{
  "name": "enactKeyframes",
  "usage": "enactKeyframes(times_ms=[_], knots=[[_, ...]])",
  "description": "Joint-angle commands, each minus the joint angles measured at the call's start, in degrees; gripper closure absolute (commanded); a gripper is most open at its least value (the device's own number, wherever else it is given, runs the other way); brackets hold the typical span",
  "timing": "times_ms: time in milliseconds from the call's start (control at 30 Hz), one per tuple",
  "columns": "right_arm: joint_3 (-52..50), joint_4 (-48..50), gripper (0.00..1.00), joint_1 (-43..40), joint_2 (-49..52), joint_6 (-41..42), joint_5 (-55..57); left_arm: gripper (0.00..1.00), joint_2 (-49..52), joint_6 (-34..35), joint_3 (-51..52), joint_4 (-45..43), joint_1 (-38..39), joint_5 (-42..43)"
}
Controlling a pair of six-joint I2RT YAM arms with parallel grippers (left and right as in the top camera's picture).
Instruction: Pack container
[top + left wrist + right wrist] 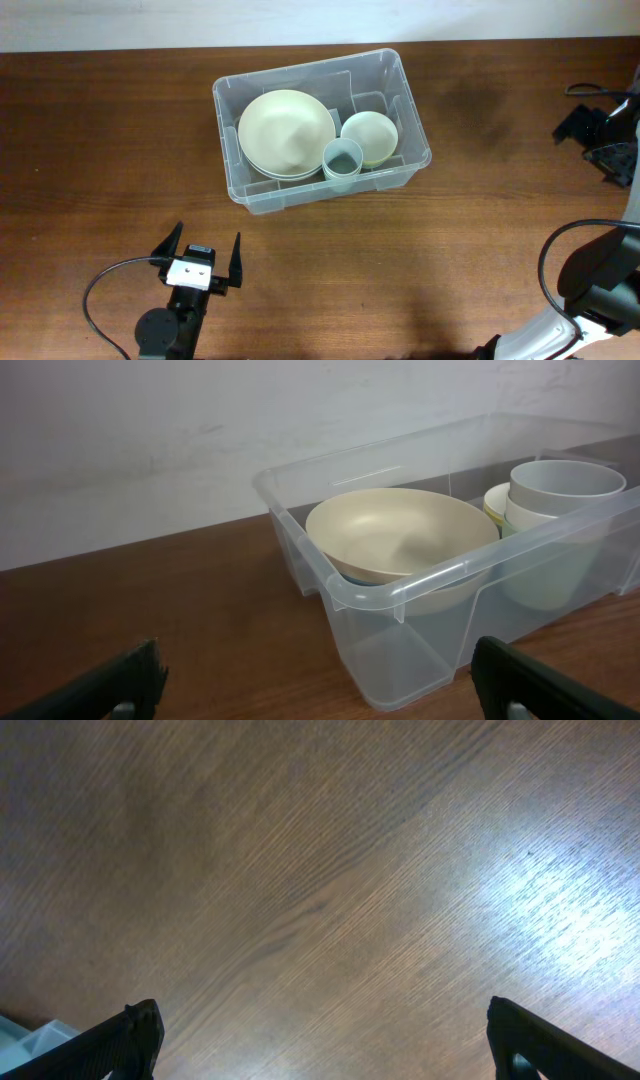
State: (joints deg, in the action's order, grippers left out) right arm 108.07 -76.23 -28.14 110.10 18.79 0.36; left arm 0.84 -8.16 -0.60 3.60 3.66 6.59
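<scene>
The container (228,140), a large clear plastic tub, stands at the middle of the wooden table. Inside it lie a big cream bowl (287,132), a small cream bowl (372,135) and a grey-blue cup (342,160). My left gripper (205,258) is open near the front edge, a short way before the tub's front left corner. In the left wrist view the left gripper (320,685) is empty, facing the container's rim (400,585) and the big bowl (395,535). My right gripper (592,140) is at the far right, well clear of the tub. In the right wrist view the right gripper (325,1040) is open over bare wood.
A black cable (100,300) loops beside the left arm's base at the front left. The right arm's body (600,280) fills the front right corner. A pale wall (200,430) rises behind the table's far edge.
</scene>
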Motion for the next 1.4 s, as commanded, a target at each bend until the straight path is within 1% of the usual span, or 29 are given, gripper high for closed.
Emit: enactKeyframes(times_ms=[0,833,900,1000,1133,1233,1367], knots=[[-0.3,0.2,0.01,-0.9,-0.7,-0.4,-0.5,0.0,-0.5,-1.0,0.1,0.4,-0.3,-0.4],[-0.3,0.2,0.01,-0.4,-0.7,-0.8,0.2,0.0,-0.5,-1.0,0.1,0.4,-0.3,-0.4],[-0.3,0.8,0.01,-0.3,-1.9,-1.3,0.3,0.0,-0.5,-1.0,0.1,0.4,-0.3,-0.4],[-0.3,3.8,0.01,0.6,-4.9,-1.9,0.3,0.0,-0.5,-1.0,0.1,0.4,-0.3,-0.4],[-1.4,10.6,0.01,2.9,-11.5,-2.2,0.3,0.0,-0.5,-1.0,0.1,0.4,-0.3,-0.4],[-5.0,18.8,0.01,5.9,-18.1,-5.1,0.3,0.0,-0.5,-1.0,0.1,0.4,-0.3,-0.4],[-13.9,32.1,0.01,11.5,-28.3,-11.6,0.3,0.0,-0.5,-1.0,0.1,0.4,-0.3,-0.4]])
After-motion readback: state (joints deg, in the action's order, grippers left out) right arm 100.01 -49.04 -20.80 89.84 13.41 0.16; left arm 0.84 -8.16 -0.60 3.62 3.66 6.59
